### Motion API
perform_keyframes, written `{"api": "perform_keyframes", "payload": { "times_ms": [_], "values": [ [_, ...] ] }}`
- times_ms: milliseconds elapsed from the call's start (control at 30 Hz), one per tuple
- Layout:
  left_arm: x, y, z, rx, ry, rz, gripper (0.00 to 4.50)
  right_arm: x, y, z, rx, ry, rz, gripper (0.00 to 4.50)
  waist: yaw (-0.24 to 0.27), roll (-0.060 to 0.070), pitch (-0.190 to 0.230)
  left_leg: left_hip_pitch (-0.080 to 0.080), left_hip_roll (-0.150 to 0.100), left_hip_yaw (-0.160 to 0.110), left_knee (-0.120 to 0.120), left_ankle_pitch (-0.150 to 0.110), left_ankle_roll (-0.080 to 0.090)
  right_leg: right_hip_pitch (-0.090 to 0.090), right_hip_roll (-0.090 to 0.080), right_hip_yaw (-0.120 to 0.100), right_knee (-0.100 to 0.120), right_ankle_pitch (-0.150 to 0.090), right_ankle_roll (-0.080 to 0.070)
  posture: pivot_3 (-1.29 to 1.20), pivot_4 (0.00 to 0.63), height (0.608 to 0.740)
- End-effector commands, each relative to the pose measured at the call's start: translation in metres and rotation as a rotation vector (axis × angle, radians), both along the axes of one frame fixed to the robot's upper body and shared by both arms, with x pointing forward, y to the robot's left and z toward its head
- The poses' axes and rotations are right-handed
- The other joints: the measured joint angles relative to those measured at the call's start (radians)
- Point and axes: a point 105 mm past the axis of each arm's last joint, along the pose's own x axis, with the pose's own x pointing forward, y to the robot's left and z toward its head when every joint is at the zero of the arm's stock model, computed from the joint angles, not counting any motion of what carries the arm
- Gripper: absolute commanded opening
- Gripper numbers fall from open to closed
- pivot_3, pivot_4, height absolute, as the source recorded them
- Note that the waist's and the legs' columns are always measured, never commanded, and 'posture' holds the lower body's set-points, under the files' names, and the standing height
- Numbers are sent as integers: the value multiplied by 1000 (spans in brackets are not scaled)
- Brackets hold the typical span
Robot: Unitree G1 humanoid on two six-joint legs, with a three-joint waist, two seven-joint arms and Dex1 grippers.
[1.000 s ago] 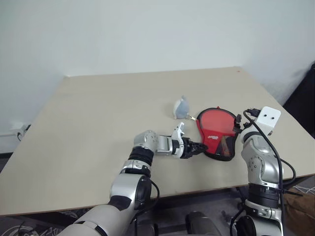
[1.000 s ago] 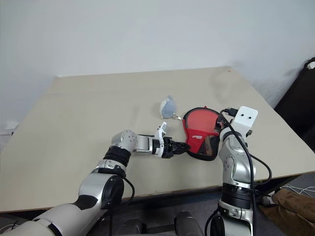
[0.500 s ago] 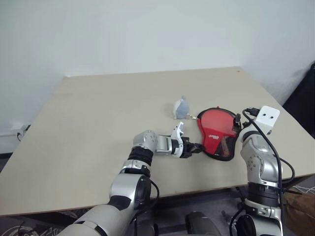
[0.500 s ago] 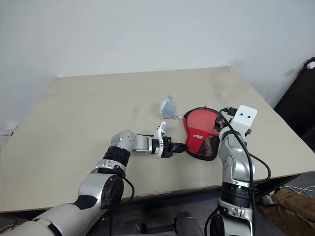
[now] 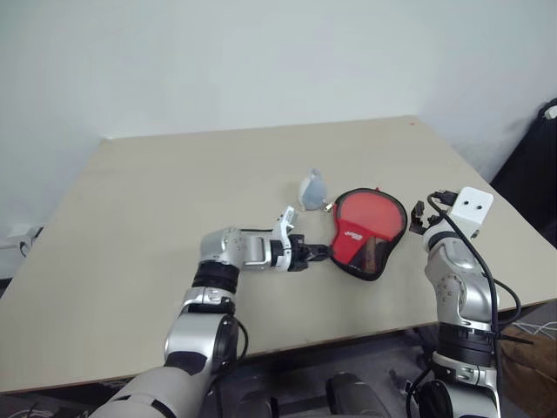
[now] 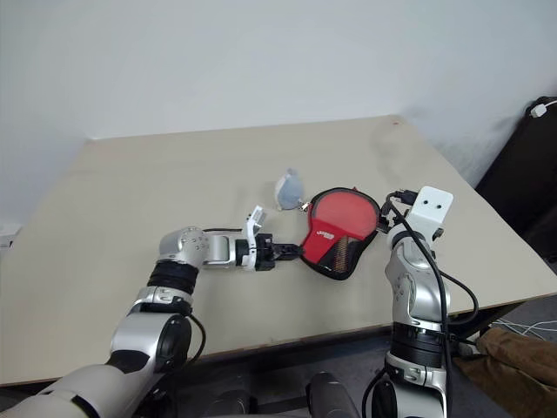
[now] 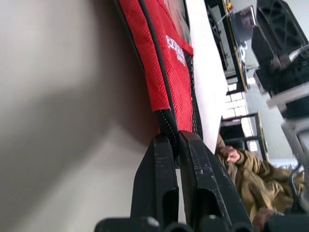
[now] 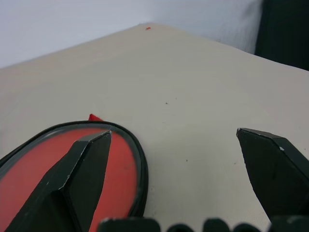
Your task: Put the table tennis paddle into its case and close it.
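Case (image 5: 367, 229) dragged leftward, left fingers (image 7: 164, 159) pinching zipper

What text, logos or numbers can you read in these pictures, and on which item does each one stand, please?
White logo lettering on the red side of the case: shown at a steep slant and too blurred to read.
The same white logo on the case, seen from the head camera: too small to read.
No other text or numbers.

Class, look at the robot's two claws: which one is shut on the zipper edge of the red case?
The left claw, pinched shut on the narrow end of the case. The right claw stands wide open beside the case's rounded end.
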Motion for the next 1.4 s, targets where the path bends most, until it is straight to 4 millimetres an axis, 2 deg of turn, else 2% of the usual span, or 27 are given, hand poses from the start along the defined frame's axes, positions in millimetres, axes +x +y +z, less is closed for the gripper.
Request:
{"api": "perform_keyframes", "payload": {
  "times_ms": [33,467,833,1400],
  "values": [
    [-6,5,19,-36,-82,-62,15,3,1,14,-19,-49,15,4500,0,0,0,0,0,0,0,0,0,0,0,0,0,0,0,0,0,740],
    [-38,48,9,23,-98,-112,15,4,4,11,-23,-35,32,4500,-18,0,0,0,1,0,0,0,0,0,0,0,1,0,0,0,0,740],
    [-75,68,1,37,-59,-150,15,2,6,7,-25,-19,47,4500,-18,0,0,0,1,0,0,0,0,-1,0,0,1,0,0,0,0,740],
    [-132,95,3,56,4,-230,15,-4,10,-10,-15,27,58,4500,-19,1,0,0,2,0,-1,0,0,-2,0,-1,1,0,-1,0,0,740]
  ]
}}
